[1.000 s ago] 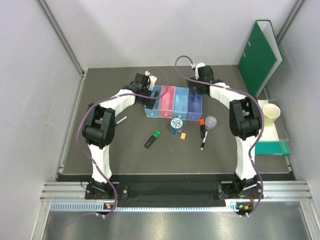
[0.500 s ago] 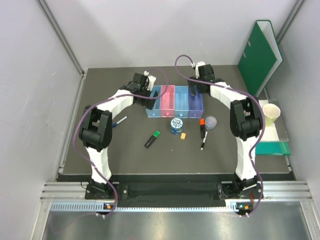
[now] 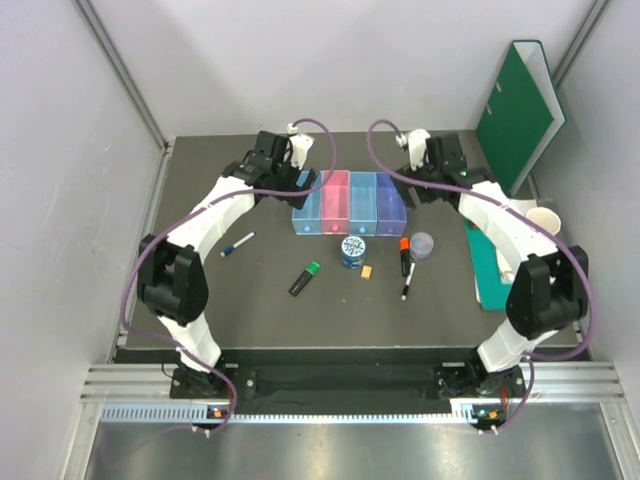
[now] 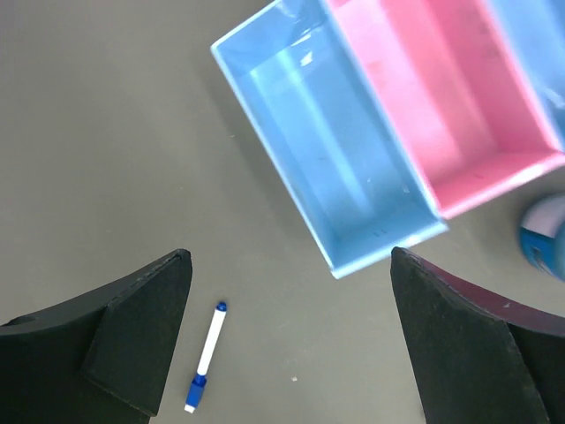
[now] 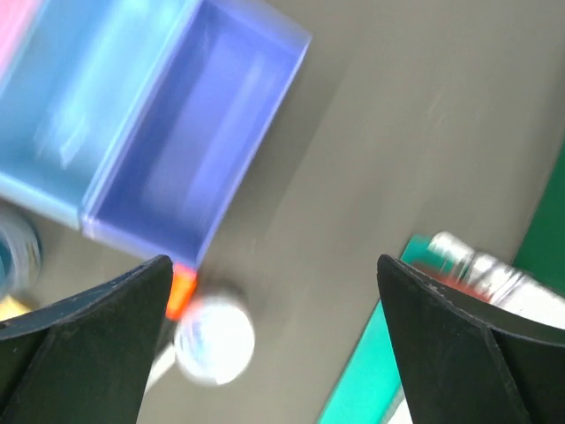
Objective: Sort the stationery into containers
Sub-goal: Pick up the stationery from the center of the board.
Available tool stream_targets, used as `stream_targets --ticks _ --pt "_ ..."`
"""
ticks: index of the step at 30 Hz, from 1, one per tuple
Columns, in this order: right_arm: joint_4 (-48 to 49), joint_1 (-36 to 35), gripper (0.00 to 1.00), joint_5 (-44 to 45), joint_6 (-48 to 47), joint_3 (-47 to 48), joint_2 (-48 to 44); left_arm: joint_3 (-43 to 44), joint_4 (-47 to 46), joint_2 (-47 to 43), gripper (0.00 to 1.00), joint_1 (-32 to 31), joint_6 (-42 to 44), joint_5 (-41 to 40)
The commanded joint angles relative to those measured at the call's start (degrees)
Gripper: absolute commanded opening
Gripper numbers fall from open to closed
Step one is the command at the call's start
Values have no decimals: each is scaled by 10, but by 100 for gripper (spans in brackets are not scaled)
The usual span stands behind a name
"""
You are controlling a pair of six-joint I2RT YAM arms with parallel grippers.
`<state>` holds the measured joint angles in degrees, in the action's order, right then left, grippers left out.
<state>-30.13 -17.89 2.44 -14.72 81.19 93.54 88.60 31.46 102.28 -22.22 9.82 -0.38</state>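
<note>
Top view, with 12 o'clock taken as away from the arm bases. The desk (image 3: pixel 200 320) is boxed in by pale wall panels (image 3: pixel 80 150) at 9, 12 and 3 o'clock. A green binder (image 3: pixel 520 105) leans in the 1 o'clock corner. A teal tray (image 3: pixel 486 272) and a paper cup (image 3: pixel 543 224) sit along the 3 o'clock edge, partly under your right arm. Bare desk runs down the 9 o'clock side and across the 6 o'clock strip by the bases.

The trays (image 3: pixel 350 203) stand in a joined row toward 12 o'clock. From 9 to 3 o'clock they are the light blue tray (image 4: pixel 335 168), pink tray (image 4: pixel 450 97), second light blue tray (image 3: pixel 361 203) and purple tray (image 5: pixel 194 168).

Your left end effector (image 3: pixel 292 180) hangs over the row's 10 o'clock corner, fingers spread wide with nothing between them. The blue-capped pen (image 3: pixel 237 245) lies flat on the desk at its 7 o'clock, apart from it.

Your right end effector (image 3: pixel 425 178) hangs off the row's 2 o'clock corner, likewise spread and holding nothing. Its wrist view is blurred. The grey-lilac pot (image 3: pixel 422 245) is at its 6 o'clock.

The other loose stationery lies at 6 o'clock of the row. From 9 to 3 o'clock: the green-capped highlighter (image 3: pixel 305 279), the blue tin (image 3: pixel 352 250), the orange eraser (image 3: pixel 367 271), then the orange-capped highlighter (image 3: pixel 404 252) with the black pen (image 3: pixel 407 285) just beside it. The pot is near that highlighter's cap.
</note>
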Motion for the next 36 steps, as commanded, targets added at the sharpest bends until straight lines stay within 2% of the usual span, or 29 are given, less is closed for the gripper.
stream_targets --ticks 1,6,13,18,23,26,33,36 --pt "-35 -7 97 -36 -42 -97 -23 -18 21 -59 99 -7 27 39" --pt "15 -7 97 -35 -56 -147 -31 -20 21 -87 99 -17 55 75" --pt "46 -7 97 -28 -54 -168 -7 3 47 -99 99 -34 64 63" --pt "63 -7 88 -29 -51 -189 7 -6 44 -107 99 -38 56 60" --pt "67 -4 85 -27 -53 -201 6 -10 43 -112 99 -41 55 57" --pt "65 -4 76 -30 -53 -206 4 -11 40 -114 99 -41 55 57" --pt "52 0 37 -33 -48 -202 -2 -15 36 -118 99 -44 46 62" --pt "36 0 31 -34 -47 -184 -22 -24 33 -123 99 -44 46 62"
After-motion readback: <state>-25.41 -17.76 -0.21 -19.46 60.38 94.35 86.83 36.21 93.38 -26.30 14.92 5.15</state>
